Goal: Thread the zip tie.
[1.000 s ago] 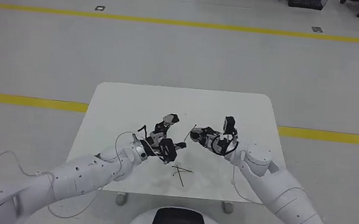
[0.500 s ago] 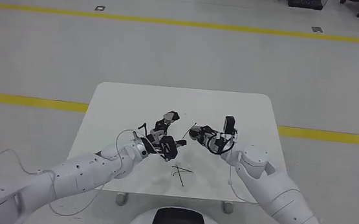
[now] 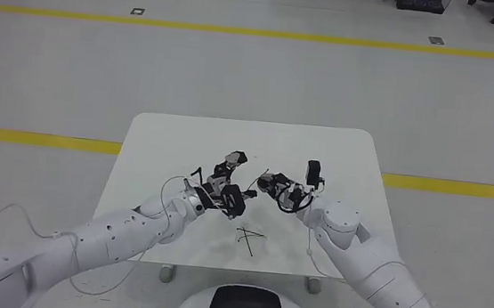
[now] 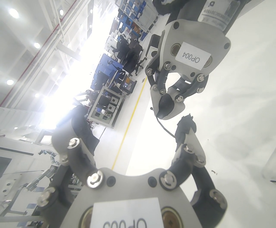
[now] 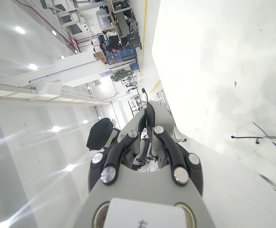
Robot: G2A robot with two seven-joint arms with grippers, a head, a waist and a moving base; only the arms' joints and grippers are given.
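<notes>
My right gripper (image 3: 265,184) hovers over the middle of the white table (image 3: 336,154), shut on a thin black zip tie (image 3: 260,180). In the left wrist view that right gripper (image 4: 167,111) pinches the zip tie (image 4: 165,128), whose free strand curves toward one fingertip (image 4: 185,127) of my left gripper (image 4: 132,121). My left gripper (image 3: 239,177) stands open just beside it, nothing between its fingers. In the right wrist view my right gripper (image 5: 148,111) has its pads pressed together, a short dark end of the zip tie (image 5: 145,94) sticking out past them.
Several spare black zip ties (image 3: 248,235) lie crossed on the table near its front edge, also seen as spare zip ties (image 5: 259,136) in the right wrist view. The table's back half is bare white surface.
My right gripper has shifted slightly left with the zip tie, closing on the left gripper. My left gripper has edged a little toward it and stays open.
</notes>
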